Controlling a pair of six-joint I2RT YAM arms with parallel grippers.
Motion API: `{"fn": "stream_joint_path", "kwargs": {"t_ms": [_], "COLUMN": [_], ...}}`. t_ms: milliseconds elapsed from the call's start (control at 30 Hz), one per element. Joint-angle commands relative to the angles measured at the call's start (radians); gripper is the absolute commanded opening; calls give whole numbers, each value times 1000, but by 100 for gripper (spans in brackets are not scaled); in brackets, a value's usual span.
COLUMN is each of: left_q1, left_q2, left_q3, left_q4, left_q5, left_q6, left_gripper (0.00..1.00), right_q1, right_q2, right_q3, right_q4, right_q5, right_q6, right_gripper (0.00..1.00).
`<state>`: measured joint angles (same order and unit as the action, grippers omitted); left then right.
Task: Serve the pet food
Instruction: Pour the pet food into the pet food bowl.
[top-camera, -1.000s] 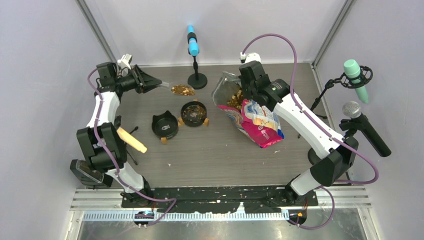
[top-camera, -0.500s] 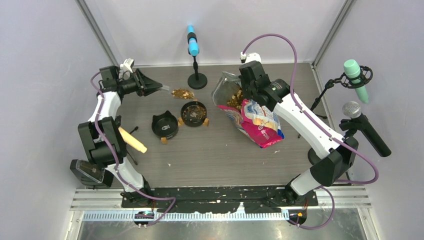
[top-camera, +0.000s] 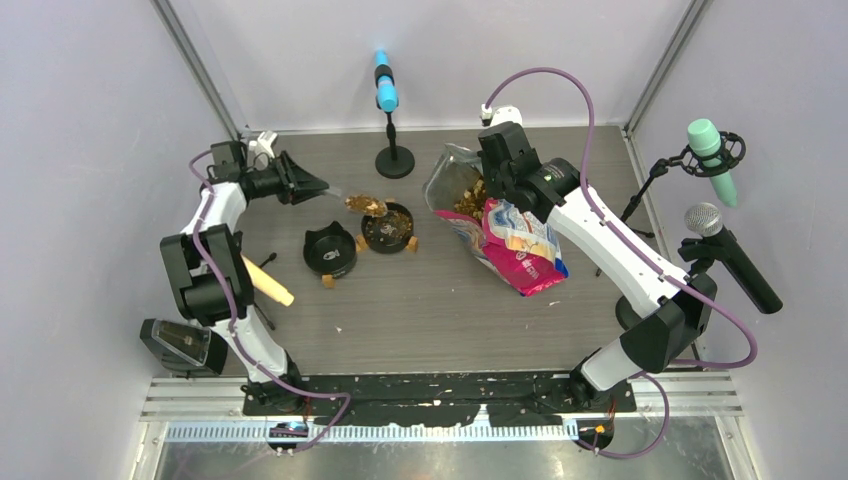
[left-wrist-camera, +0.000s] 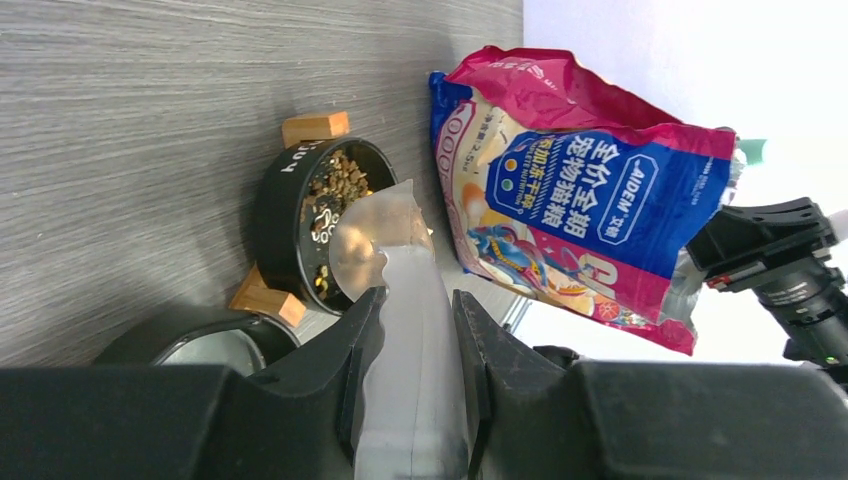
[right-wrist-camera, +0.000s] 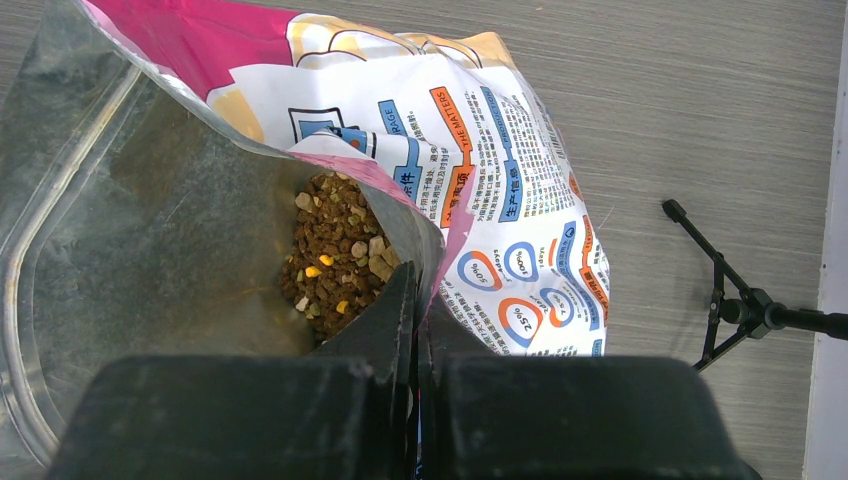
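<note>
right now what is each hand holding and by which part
The left hand grips the clear scoop by its handle. The right hand pinches the printed bag by the edge of its open mouth.

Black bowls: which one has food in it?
The bowl nearer the pink bag, with the scoop at its rim. It has brown kibble inside; the other black bowl beside it looks empty.

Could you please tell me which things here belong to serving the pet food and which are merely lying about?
Job in hand: pet food; clear scoop in left tool; printed bag in right tool; black bowl with kibble; second black bowl.
Lying about: blue microphone; green microphone; grey microphone; tan stick.
</note>
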<state>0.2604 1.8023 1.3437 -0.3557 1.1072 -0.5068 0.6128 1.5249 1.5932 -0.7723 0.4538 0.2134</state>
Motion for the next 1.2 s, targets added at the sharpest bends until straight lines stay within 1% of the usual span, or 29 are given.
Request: {"fn": "stream_joint_path", "kwargs": {"t_ms": [0, 133, 333, 433, 567, 767, 867, 1033, 1067, 1167], "left_q1": [-20, -40, -77, -101, -139, -194, -222, -251, -281, -315], "left_q2": [1, 2, -10, -32, -49, -76, -99, -127, -134, -166], "left_q3": [31, 44, 79, 84, 114, 160, 188, 254, 264, 276], "left_q4": [-54, -119, -173, -184, -252, -315, -338, -421, -431, -443], "left_q5": [-31, -94, -185, -236, -328, -425, -476, -595, -613, -672], "left_q6": [54, 97, 115, 114, 122, 122, 110, 115, 113, 111], "left_gripper": [0, 0, 0, 0, 0, 0, 0, 0, 0, 0], "right_q1": [-10, -10, -10, -9, -10, -10, -10, -12, -12, -15], "right_q2": [-13, -14, -13, -14, -17, -18, -23, -32, -33, -38], "right_q3": [-9, -10, -10, -12, -18, -25, -31, -34, -34, -47], "right_q4": [29, 29, 29, 29, 29, 31, 36, 41, 42, 48], "right_q5": [17, 17, 17, 18, 24, 22, 21, 19, 20, 19], "right_q6": [11, 12, 11, 11, 8, 6, 6, 2, 2, 1], "right_gripper": [5, 5, 5, 5, 5, 5, 5, 5, 5, 5]}}
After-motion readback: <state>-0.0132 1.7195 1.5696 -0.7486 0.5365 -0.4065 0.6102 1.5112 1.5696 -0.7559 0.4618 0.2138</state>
